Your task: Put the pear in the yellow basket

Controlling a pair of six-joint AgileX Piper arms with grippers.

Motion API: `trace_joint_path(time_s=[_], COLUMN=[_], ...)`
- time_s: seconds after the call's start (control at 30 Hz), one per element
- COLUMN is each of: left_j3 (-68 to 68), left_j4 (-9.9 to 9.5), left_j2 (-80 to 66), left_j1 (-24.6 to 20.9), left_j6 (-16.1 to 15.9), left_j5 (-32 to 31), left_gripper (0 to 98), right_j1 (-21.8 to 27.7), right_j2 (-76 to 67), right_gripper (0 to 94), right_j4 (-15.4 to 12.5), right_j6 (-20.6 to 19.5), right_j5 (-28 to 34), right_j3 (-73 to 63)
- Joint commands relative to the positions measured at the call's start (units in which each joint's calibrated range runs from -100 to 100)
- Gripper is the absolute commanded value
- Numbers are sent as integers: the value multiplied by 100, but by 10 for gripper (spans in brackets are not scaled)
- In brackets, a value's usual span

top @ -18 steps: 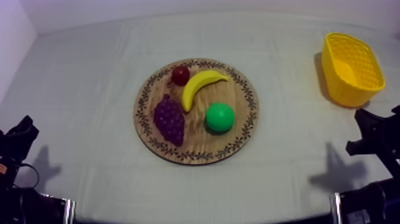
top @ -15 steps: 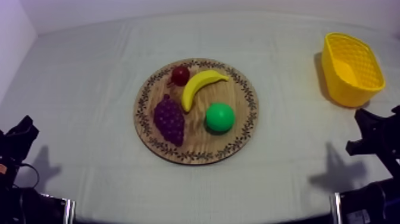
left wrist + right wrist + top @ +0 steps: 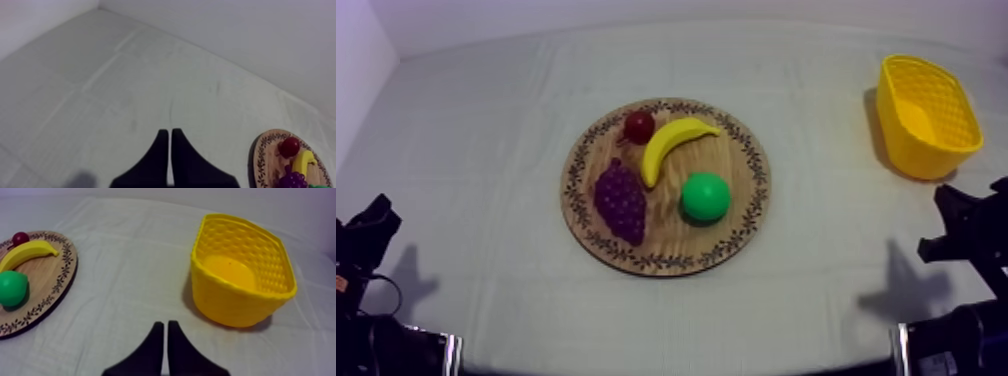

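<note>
The green rounded pear (image 3: pixel 705 196) lies on the right half of the round wooden board with a patterned rim (image 3: pixel 671 252), at the middle of the grey-white cloth-covered surface (image 3: pixel 476 130). The board also carries a yellow banana (image 3: pixel 674 143), a purple bunch of grapes (image 3: pixel 621 200) and a small red fruit (image 3: pixel 639 125). The yellow latticed basket (image 3: pixel 908 150) stands upright near the far right corner, well apart from the board. The left gripper (image 3: pixel 169 133) sits at the near left corner, its fingers closed together on nothing. The right gripper (image 3: pixel 165 324) sits at the near right corner, its fingers also closed on nothing.

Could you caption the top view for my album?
A pear, banana, grapes and small red fruit lie on the wooden board, the empty yellow basket off to its right.
</note>
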Motion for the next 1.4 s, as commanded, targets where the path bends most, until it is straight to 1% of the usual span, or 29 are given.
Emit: trace_joint_path(time_s=[0.0,0.27,0.37,0.43,0.63,0.7,0.77,0.93,1.0,1.07,1.27,1.37], left_j3=[2,2,2,2,2,2,2,2,2,2,2,2], left_j4=[0,0,0,0,0,0,0,0,0,0,0,0], left_j2=[2,2,2,2,2,2,2,2,2,2,2,2], left_j1=[-2,-2,-2,-2,-2,-2,-2,-2,-2,-2,-2,-2], left_j6=[0,0,0,1,0,0,0,0,0,0,0,0], left_j5=[5,5,5,5,5,5,5,5,5,5,5,5], left_gripper=[1,1,1,1,1,1,1,1,1,1,1,1], right_j1=[33,136,70,20,-39,-22,35,114,-7,-235,-1191,-1577], right_j2=[-2,-2,-2,1,439,845,1344,2559,2949,3319,4494,5116], right_gripper=[4,5,5,5,5,5,5,5,5,5,5,5], right_j4=[9,64,117,79,-229,-339,-463,-885,-991,-1008,-783,-756], right_j6=[-275,-679,-798,-806,-606,-532,-547,-408,-281,-203,-274,-285], right_j5=[-13,174,203,266,154,103,129,315,401,496,821,1154], right_j3=[5,-56,-143,-297,-1130,-1503,-1994,-3260,-3692,-4098,-5174,-5684])
